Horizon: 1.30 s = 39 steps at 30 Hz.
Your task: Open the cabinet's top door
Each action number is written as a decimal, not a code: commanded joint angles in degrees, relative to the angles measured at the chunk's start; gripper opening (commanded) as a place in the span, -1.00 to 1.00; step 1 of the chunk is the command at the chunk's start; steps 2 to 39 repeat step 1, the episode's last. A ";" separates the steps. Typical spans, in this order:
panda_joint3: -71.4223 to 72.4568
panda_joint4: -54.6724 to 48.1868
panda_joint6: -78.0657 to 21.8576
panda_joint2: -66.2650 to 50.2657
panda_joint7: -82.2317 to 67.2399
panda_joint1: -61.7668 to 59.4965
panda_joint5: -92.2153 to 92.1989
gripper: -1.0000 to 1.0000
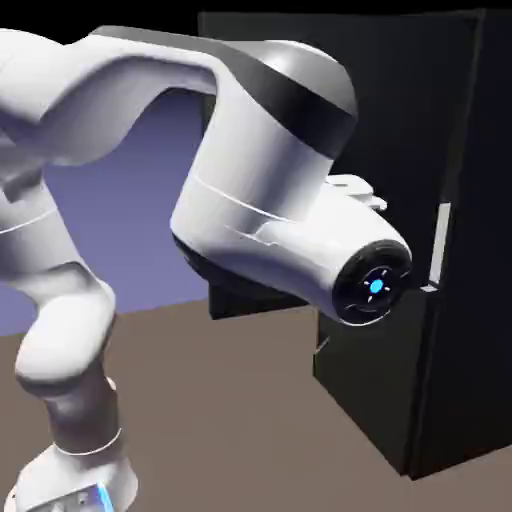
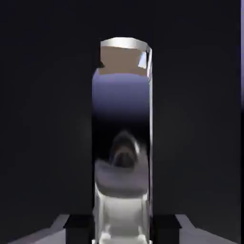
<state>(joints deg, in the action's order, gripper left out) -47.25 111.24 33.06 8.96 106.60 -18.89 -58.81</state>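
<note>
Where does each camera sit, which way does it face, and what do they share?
Exterior view: off to one side, looking across the white arm, base at lower left, to the black cabinet.
Hand view: on the hand, looking along the gripper at a reflective handle on a black panel; both fingertips show at the bottom.
Shared: black cabinet surface, blue-violet backdrop.

The handle [image 2: 122, 102] between the gripper's [image 2: 122, 231] fingertips looks like polished metal, smooth and mirror-glossy. Behind it, the black door panel [image 2: 195, 124] looks smooth and nearly matt, its material unclear. The arm [image 1: 255, 160] leading to the gripper has a smooth, softly glossy white shell, like plastic or painted metal. Below the gripper, the brown floor [image 1: 220, 400] looks matt.
</note>
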 commanded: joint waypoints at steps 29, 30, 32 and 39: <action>-0.39 -1.00 -1.17 -1.14 -0.68 -0.02 0.06 -1.00; -0.39 -1.00 -1.17 -1.14 -0.68 -0.02 0.06 -1.00; -0.39 -1.00 -1.17 -1.14 -0.68 -0.02 0.06 -1.00; -0.39 -1.00 -1.17 -1.14 -0.68 -0.02 0.06 -1.00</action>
